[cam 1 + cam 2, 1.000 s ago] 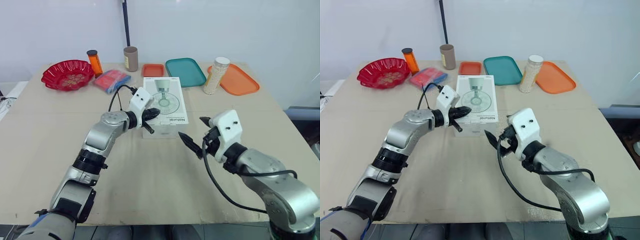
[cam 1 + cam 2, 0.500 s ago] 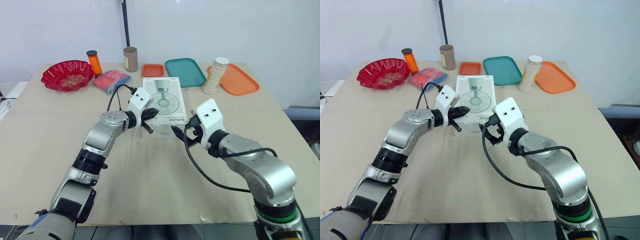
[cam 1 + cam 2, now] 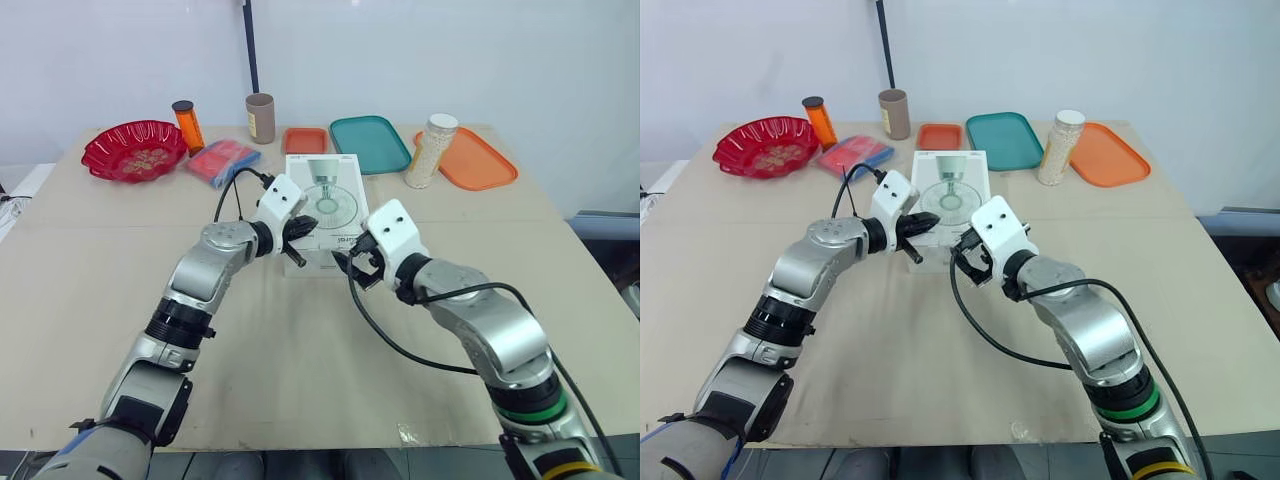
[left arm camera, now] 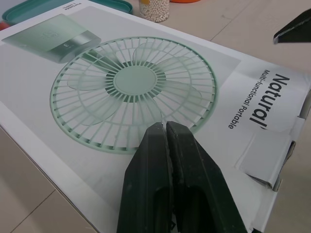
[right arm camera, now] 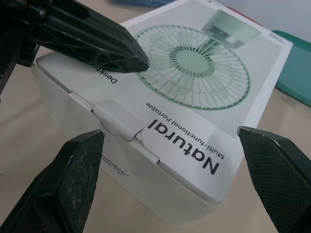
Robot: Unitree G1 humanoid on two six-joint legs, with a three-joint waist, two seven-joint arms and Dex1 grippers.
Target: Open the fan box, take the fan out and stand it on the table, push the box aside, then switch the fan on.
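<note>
The white fan box (image 3: 338, 190), printed with a green fan, lies flat and closed at the table's middle. Its tuck flap (image 5: 118, 121) at the near end is still tucked in. My left gripper (image 3: 310, 224) is shut, and its joined fingertips (image 4: 163, 127) rest on the box top at the edge of the fan picture. My right gripper (image 3: 352, 258) stands open at the box's near end. Its two fingers (image 5: 73, 170) are spread wide to either side of the near face, holding nothing.
Along the far edge stand a red bowl (image 3: 135, 148), an orange bottle (image 3: 188, 125), a cardboard tube (image 3: 261, 117), a pink and blue packet (image 3: 225, 160), a small orange tray (image 3: 306, 139), a teal tray (image 3: 370, 143), a jar of white beads (image 3: 432, 150) and an orange tray (image 3: 478, 162).
My right arm has swung left and forward, bringing its open gripper from the table's right side up to the box's near end. The left gripper has stayed on the box top.
</note>
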